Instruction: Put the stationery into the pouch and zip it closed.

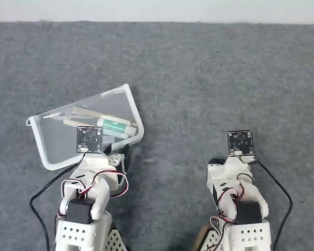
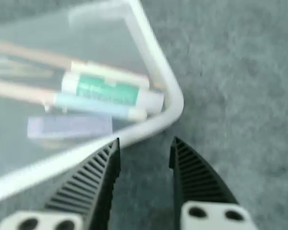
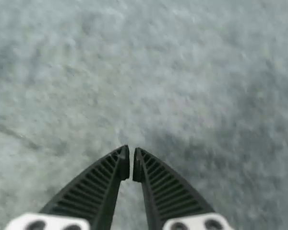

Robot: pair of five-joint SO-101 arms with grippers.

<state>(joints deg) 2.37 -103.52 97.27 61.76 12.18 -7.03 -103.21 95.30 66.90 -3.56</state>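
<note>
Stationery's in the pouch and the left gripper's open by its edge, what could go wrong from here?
The open left gripper sits at the white edge of the pouch; closing could shove it across the grey mat instead of gripping it. The right gripper is shut over the mat, apart from the pouch, so nothing braces it for zipping. Whether the zip is shut is unclear; if open, the green-labelled tube may slide out.

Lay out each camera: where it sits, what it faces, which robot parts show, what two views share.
High view: fixed above, looking down on the grey mat; both arms at the near edge, pouch by the left.
Left wrist view: on the left wrist, facing the pouch's corner past its open jaws.
Right wrist view: on the right wrist, facing the mat past its shut jaws.
Shared: high and left wrist views show the pouch with stationery.
</note>
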